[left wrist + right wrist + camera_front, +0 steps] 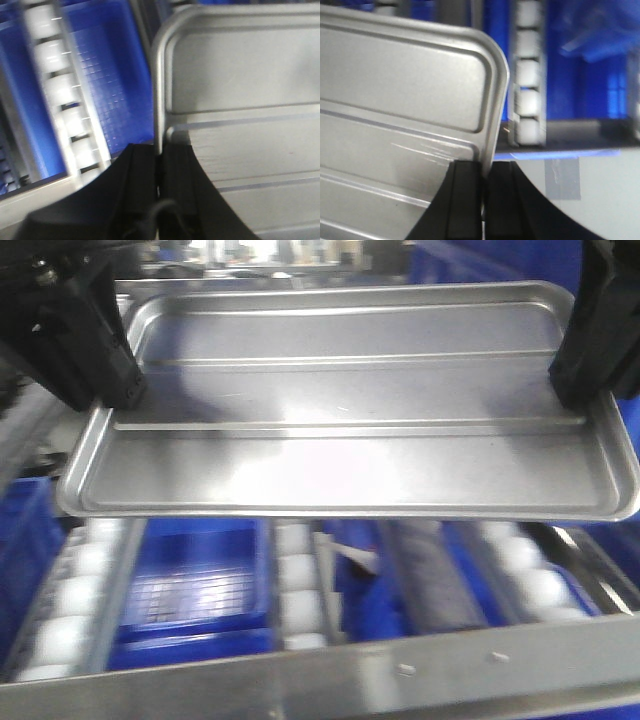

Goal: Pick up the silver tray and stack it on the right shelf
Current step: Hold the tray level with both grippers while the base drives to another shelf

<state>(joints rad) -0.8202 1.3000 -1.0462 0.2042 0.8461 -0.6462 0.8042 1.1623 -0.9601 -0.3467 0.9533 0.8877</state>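
Observation:
The silver tray (350,440), shiny with two long ridges along its base, hangs level in the air across the front view. My left gripper (125,390) is shut on its left rim and my right gripper (580,390) on its right rim. In the left wrist view the black fingers (142,170) pinch the tray's (240,100) rim, with the gripper (159,150) closed tight. In the right wrist view the gripper (484,167) clamps the tray's (395,90) edge near a rounded corner. Below the tray lies the right shelf, its shiny front crossbar (400,670) carrying small screws.
Rails of white rollers (70,610) (300,590) (530,570) run back under the tray. Blue bins (195,580) sit beneath the rails, and a dark bar (430,580) lies between two of them. A roller rail (527,75) stands just right of the tray's corner.

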